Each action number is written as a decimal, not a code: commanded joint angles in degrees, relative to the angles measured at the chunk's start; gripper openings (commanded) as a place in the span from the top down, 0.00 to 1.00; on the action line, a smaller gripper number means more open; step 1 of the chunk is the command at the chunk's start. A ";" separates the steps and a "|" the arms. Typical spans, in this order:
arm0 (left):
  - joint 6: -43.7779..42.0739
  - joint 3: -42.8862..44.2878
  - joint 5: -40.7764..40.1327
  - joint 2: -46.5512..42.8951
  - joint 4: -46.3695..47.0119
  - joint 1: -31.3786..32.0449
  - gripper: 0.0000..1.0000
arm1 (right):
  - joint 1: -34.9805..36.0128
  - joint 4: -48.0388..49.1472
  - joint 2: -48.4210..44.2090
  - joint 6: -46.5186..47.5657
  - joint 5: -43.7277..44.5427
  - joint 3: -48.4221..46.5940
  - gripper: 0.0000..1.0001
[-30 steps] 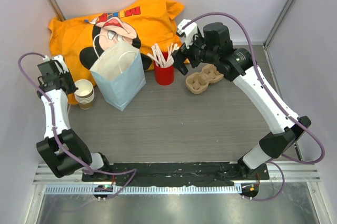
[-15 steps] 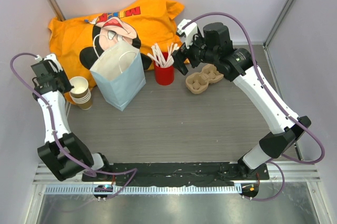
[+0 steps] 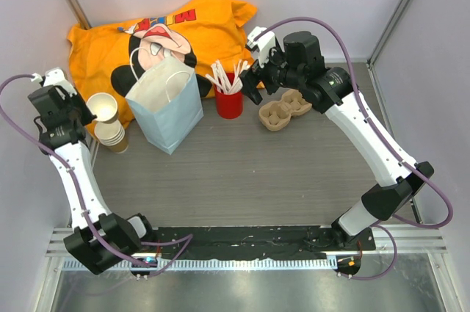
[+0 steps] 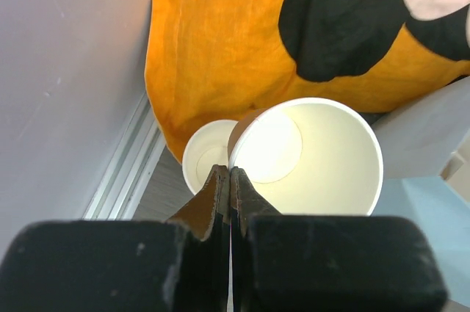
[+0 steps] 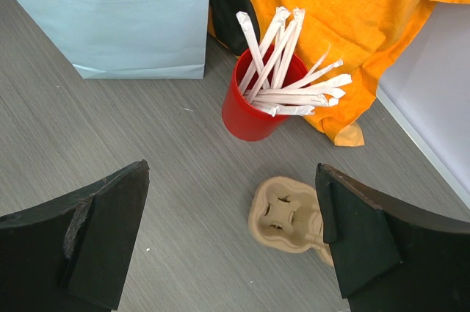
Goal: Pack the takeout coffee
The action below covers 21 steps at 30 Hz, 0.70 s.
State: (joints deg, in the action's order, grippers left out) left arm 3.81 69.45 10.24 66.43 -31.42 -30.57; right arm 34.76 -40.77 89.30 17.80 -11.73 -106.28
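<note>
Grey table (image 3: pixel 250 172) bears orange shirt (image 3: pixel 213 29), blue bag (image 3: pixel 167 110), red cup (image 3: pixel 229 104) (sticks (image 3: pixel 224 77) inside), cup carrier (image 3: pixel 285 110), cup stack (image 3: pixel 115 136)

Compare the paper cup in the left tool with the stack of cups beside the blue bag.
The single cup is pinched by its rim in the left tool, clear of the table; the stack stands on the table, ungripped. The single cup is one; the stack is several nested. Both are lidless brown paper, pale inside.
</note>
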 commanded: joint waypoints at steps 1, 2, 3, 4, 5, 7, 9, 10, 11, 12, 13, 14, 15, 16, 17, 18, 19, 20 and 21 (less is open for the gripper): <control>1.81 3.23 2.59 -2.01 3.91 -0.46 1.00 | 0.13 1.84 -0.35 -0.49 -0.49 -2.35 0.01; 2.16 3.41 3.11 -2.62 4.17 -0.46 1.00 | -0.04 1.66 -0.44 -0.49 -0.49 -2.53 0.01; 2.34 3.58 3.47 -2.89 4.43 -0.46 1.00 | 0.04 1.75 -0.53 -0.49 -0.32 -2.79 0.01; 2.43 4.37 4.25 -3.15 4.26 -0.46 1.00 | 0.04 1.58 -0.61 -0.49 -0.05 -2.88 0.01; 2.86 4.73 4.52 -3.67 4.09 -0.46 1.00 | 0.04 1.57 -0.79 -0.49 0.04 -3.14 0.01; 3.04 6.04 5.49 -4.29 3.65 -0.46 1.00 | 0.04 1.57 -0.88 -0.66 0.39 -3.41 0.01; 3.39 7.18 7.33 -5.34 3.38 -0.46 1.00 | -0.05 1.57 -1.14 -0.75 0.91 -4.02 0.01; 3.22 7.54 8.30 -5.87 3.12 -0.46 1.00 | -0.05 1.57 -1.14 -1.01 1.70 -4.63 0.00; 3.39 7.80 10.22 -6.31 3.03 -0.46 1.00 | -0.05 1.66 -1.14 -1.19 2.05 -4.99 0.00; 3.48 8.50 11.54 -7.45 3.03 -0.46 1.00 | -0.05 1.66 -1.23 -1.28 2.49 -5.43 0.00; 3.39 8.94 13.12 -7.89 2.42 -0.46 1.00 | -0.05 1.66 -1.14 -1.45 3.19 -6.21 0.00; 3.31 9.38 17.14 -8.33 2.07 -0.46 1.00 | -0.22 1.66 -1.23 -1.72 4.51 -6.57 0.00; 3.57 10.43 19.01 -9.03 1.37 -0.46 1.00 | -0.22 1.92 -1.23 -1.98 5.48 -7.01 0.00; 3.57 11.05 21.64 -9.13 0.75 -0.46 1.00 | -0.48 2.36 -1.23 -2.16 6.70 -7.53 0.01; 3.48 11.84 23.75 -9.22 -0.04 -0.46 1.00 | -0.75 2.71 -1.23 -2.94 8.80 -7.71 0.00; 3.74 13.24 27.95 -9.39 -1.00 -0.55 1.00 | -1.18 3.24 -1.32 -3.21 9.35 -7.89 0.00; 3.57 13.95 30.43 -9.65 -1.36 -0.37 1.00 | -1.71 3.85 -1.58 -3.65 9.96 -7.98 0.00; 3.57 14.48 32.37 -9.74 -1.80 -0.37 1.00 | -2.85 4.21 -1.76 -4.35 10.75 -7.89 0.00; 3.57 15.70 35.26 -9.92 -2.41 -0.28 1.00 | -3.47 4.99 -2.02 -5.40 11.28 -7.89 0.00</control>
State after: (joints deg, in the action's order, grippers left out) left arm 7.07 80.95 31.59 57.63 -32.01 -30.57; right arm 33.80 -40.16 89.27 15.90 -5.67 -111.94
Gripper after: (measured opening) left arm 0.012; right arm 0.995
